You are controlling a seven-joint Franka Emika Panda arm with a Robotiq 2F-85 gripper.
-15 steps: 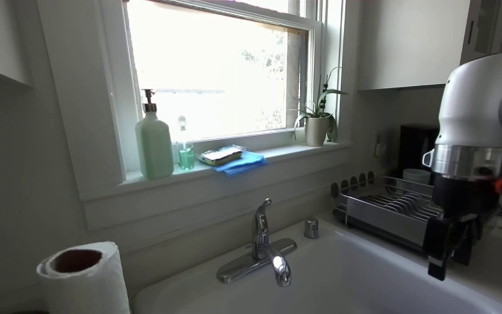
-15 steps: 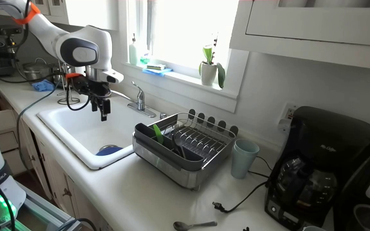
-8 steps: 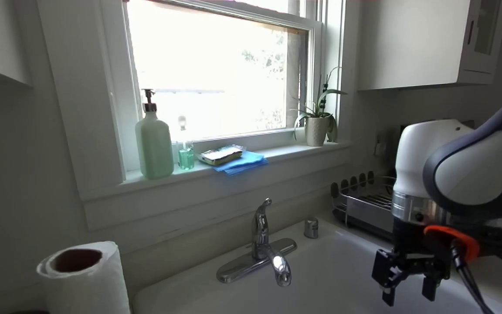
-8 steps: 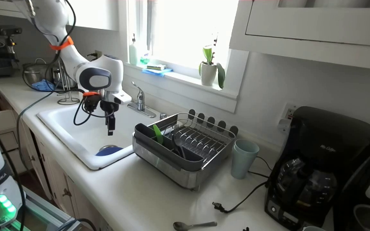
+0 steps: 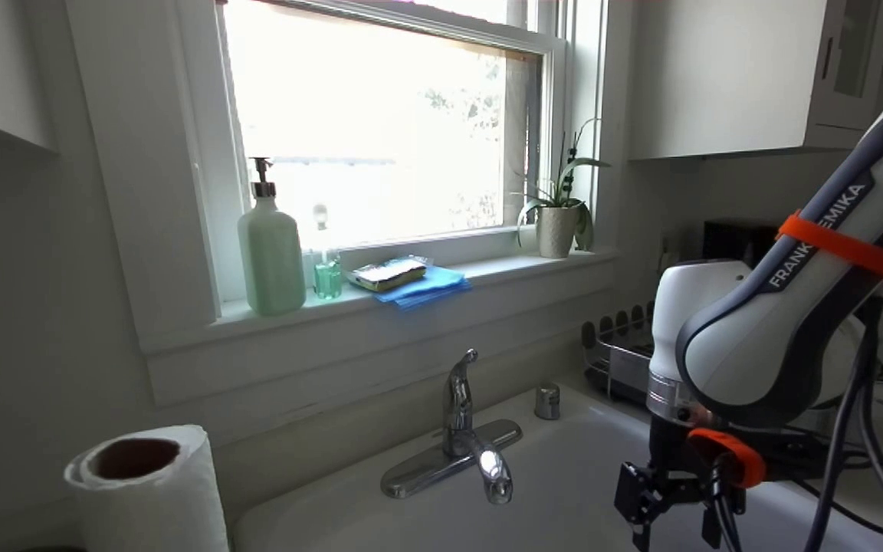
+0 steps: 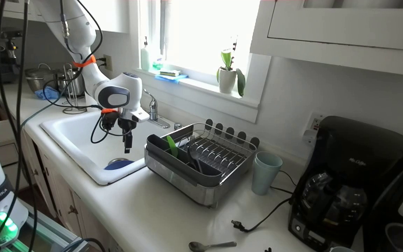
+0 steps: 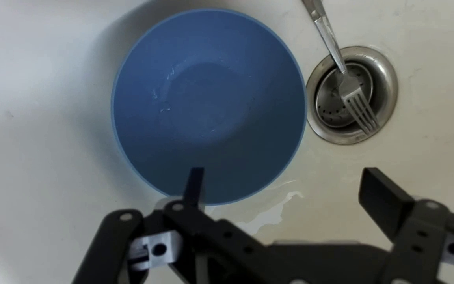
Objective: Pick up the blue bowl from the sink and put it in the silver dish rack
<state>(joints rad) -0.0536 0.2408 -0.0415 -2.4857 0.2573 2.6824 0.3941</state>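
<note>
Gripper [image 7: 283, 187] over the sink [image 7: 34, 177], pointing down, fingers [image 7: 380, 197] spread wide. Closest thing below: the blue bowl [image 7: 211, 98], right way up on the basin floor. In the wrist view one fingertip [image 7: 194, 185] overlaps its near rim; the opposite one sits off past it, above bare basin. Can't read the height gap. Glossy patch [image 7: 268, 217] on the floor shows between the fingers. Drain [image 7: 329, 104] just beside the bowl, on the opposite fingertip's side, fork [image 7: 349, 85] lying across it.

Next out: faucet [image 5: 458, 414], toward the window [image 5: 380, 115] from the gripper, at the sink's back edge. Silver dish rack [image 6: 180, 183] on the counter [image 6: 145, 210] beside the gripper, past the sink's end; green utensil [image 6: 172, 147] standing in its grey holder [image 6: 173, 164]. Potted plant [image 5: 556, 232] up on the windowsill [image 5: 503, 267]. Farther past the rack: pale blue cups [image 6: 261, 182], nested, then a spoon [image 6: 197, 247] and a black coffee maker [image 6: 355, 140].
</note>
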